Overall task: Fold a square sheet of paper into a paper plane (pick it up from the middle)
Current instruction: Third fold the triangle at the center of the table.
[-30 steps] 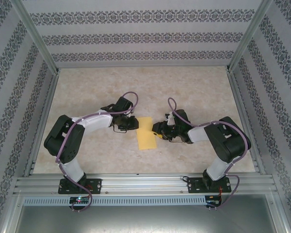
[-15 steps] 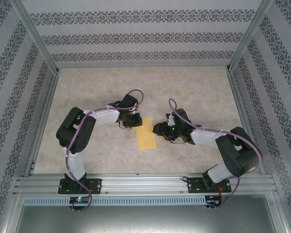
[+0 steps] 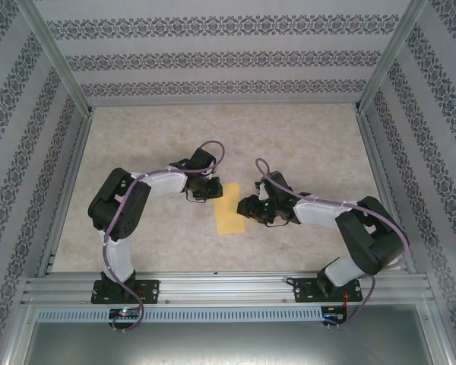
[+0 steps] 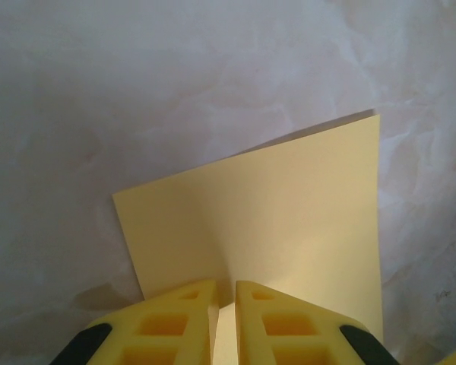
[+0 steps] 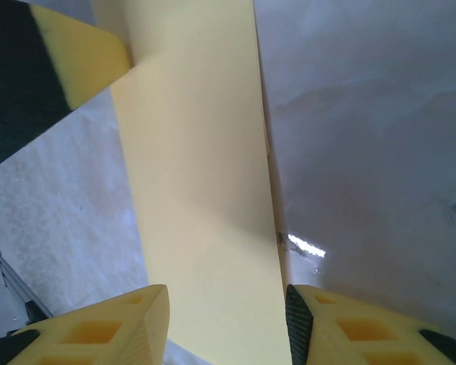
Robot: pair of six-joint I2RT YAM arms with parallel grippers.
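The square sheet of paper (image 3: pixel 228 211) lies folded into a narrow yellow rectangle on the table between the two arms. My left gripper (image 3: pixel 207 192) sits at its far left corner. In the left wrist view the fingers (image 4: pixel 182 312) stand almost together on the paper's (image 4: pixel 289 213) near edge, with a thin strip of paper rising between them and a soft crease running away from the left gripper (image 4: pixel 226 285). My right gripper (image 3: pixel 248 209) is at the paper's right edge, open. In its wrist view the paper (image 5: pixel 205 190) runs between the spread fingers of the right gripper (image 5: pixel 226 293).
The pale marbled table (image 3: pixel 304 144) is walled in by patterned panels on three sides. An aluminium rail (image 3: pixel 228 285) carrying both arm bases runs along the near edge. One finger of the left gripper (image 5: pixel 68 68) shows at the top left of the right wrist view.
The left arm has swung in toward the paper's far left corner and its jaws have narrowed. The right gripper has edged left onto the paper's side and widened a little.
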